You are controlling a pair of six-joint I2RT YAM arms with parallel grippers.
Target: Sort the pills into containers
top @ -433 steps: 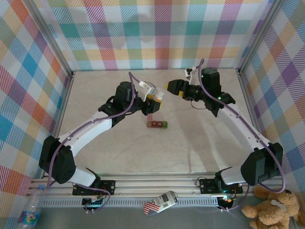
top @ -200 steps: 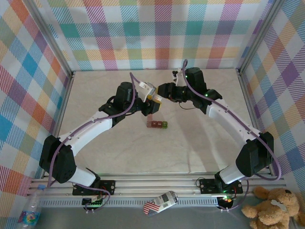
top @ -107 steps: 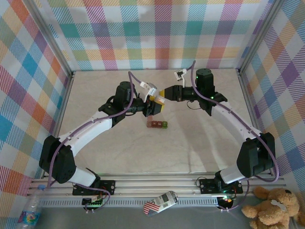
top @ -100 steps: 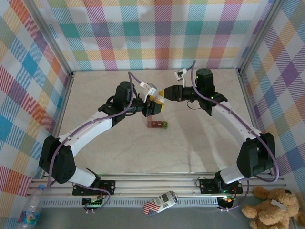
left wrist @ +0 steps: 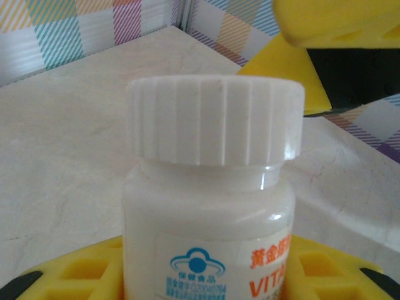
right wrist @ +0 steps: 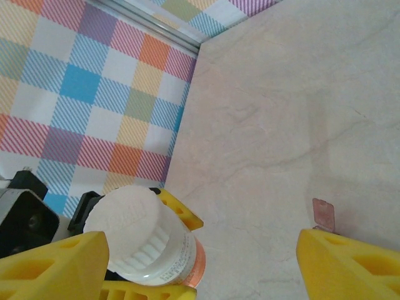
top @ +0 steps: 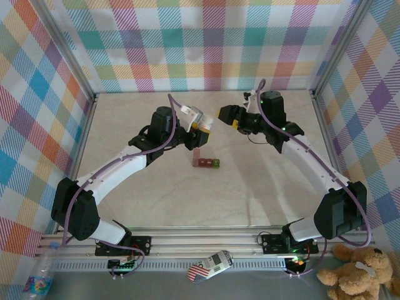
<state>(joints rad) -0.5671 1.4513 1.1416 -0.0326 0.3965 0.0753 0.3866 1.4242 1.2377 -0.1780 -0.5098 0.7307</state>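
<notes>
The left gripper (top: 202, 127) is closed on the bottle (left wrist: 209, 219), its yellow fingers (left wrist: 75, 275) pressed against the lower body on either side. The ribbed white cap (left wrist: 215, 119) is on, and it is turned toward the right gripper (top: 226, 116). That gripper hangs just beside the bottle on the cap side, not touching it. Its jaws are spread wide with nothing between them — in the right wrist view one finger sits at each lower corner, with the bottle near the left one.

The containers (top: 206, 163) lie on the table (top: 262, 187), below the bottle and a little nearer the arm bases, apart from both grippers. The row has a pink box, two dark red ones and a green one at its right end. A small pale pink flap (top: 197, 152) stands at the left end — on the side facing the bottle.
</notes>
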